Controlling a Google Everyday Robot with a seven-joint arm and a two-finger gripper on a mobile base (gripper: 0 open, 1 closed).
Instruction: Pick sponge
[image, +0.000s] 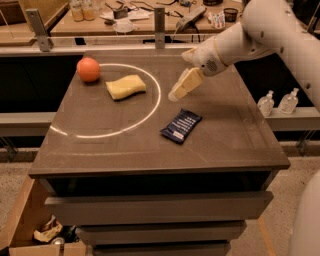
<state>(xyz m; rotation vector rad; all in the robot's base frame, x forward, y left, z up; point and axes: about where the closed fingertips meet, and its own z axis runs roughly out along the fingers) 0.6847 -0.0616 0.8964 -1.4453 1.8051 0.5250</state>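
The pale yellow sponge (125, 87) lies flat on the dark table top (220, 135), inside a white circle marking, just right of the orange ball (88, 69). My gripper (179, 93), with pale yellow blocky fingers, hangs from the white arm above the table, to the right of the sponge and apart from it. It holds nothing.
A dark blue snack packet (181, 126) lies on the table below the gripper. Two small clear bottles (278, 102) stand on a shelf to the right. A cluttered bench runs behind the table. A cardboard box (30, 235) sits on the floor at lower left.
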